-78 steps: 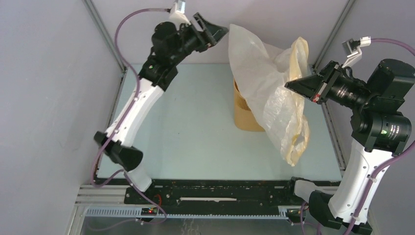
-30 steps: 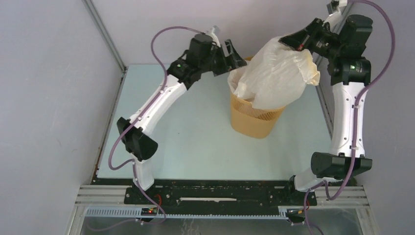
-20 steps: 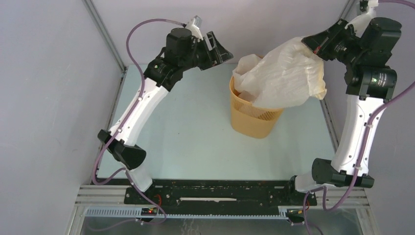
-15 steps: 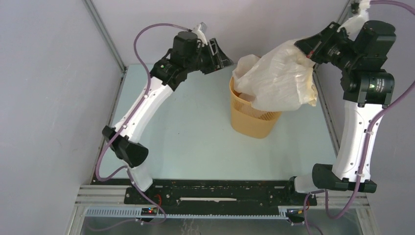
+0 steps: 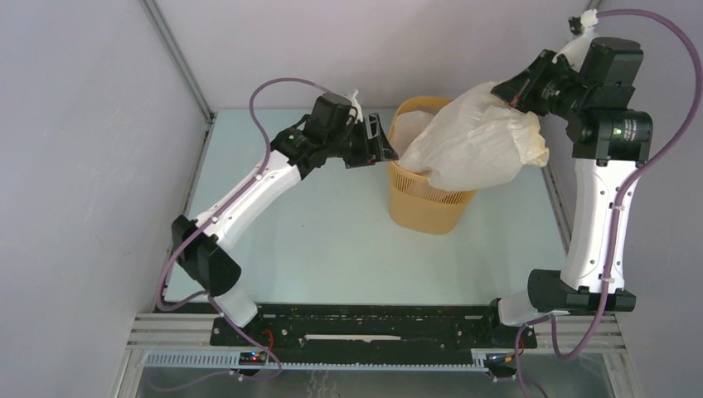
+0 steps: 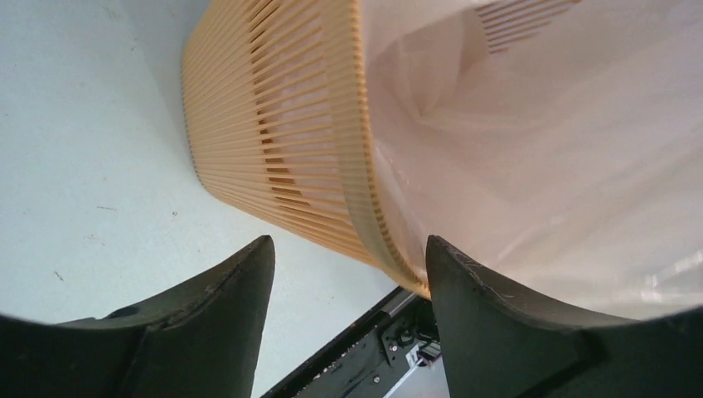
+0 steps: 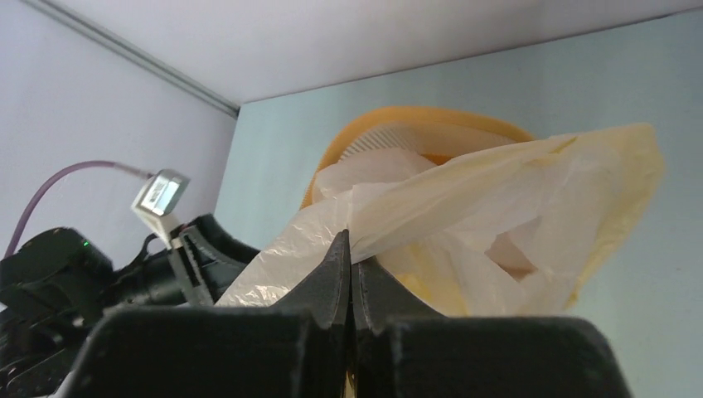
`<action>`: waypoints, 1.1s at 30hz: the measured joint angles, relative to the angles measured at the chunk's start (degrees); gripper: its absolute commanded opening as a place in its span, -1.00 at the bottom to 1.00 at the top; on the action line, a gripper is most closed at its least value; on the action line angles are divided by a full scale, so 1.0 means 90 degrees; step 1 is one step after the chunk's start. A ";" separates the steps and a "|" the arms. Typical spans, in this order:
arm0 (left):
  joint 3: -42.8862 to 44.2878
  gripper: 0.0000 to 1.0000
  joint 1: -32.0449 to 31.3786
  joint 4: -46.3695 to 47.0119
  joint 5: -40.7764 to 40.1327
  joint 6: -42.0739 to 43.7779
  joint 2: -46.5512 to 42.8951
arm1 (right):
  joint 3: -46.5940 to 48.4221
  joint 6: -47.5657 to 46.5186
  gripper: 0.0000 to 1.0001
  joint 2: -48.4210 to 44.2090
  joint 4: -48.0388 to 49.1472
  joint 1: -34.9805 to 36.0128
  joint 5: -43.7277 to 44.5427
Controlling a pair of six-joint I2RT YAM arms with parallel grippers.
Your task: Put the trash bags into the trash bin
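1. Thin, cream-coloured plastic, puffed with air: the trash bag (image 5: 481,149) hangs from the right hand (image 5: 507,87), which is pinched tight on a fold at the top of it. The wrist view shows the two fingers pressed together with film between them.
2. The trash bin (image 5: 423,207) stands on the counter (image 5: 332,240) toward the back, between the two arms. The bag's lower end dips into its mouth, but most of the bulk balloons above the rim and spills over the side nearest the right arm.
3. The left hand (image 5: 377,149) sits just beside the bin's left wall with its fingers spread wide. From its own camera the orange rim runs down close to one finger; I cannot tell whether it touches.
4. To my eye the step is the stuffing-in. The right hand wants to come over the middle of the mouth and then go down, so the overhanging bulge is drawn inside rather than dragged across the rim.
5. The bin looks light. I would have the left hand steady that rim, or the push may tip it.
6. Film this airy is likely to spring back, so the grip should hold until the bulk sits below the rim.
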 measured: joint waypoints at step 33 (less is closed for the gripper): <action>-0.0726 -1.00 -0.0384 -0.1032 -0.2596 -0.0410 -0.1528 | 0.1059 -0.0396 -1.00 0.1273 -0.0644 0.2912 0.1197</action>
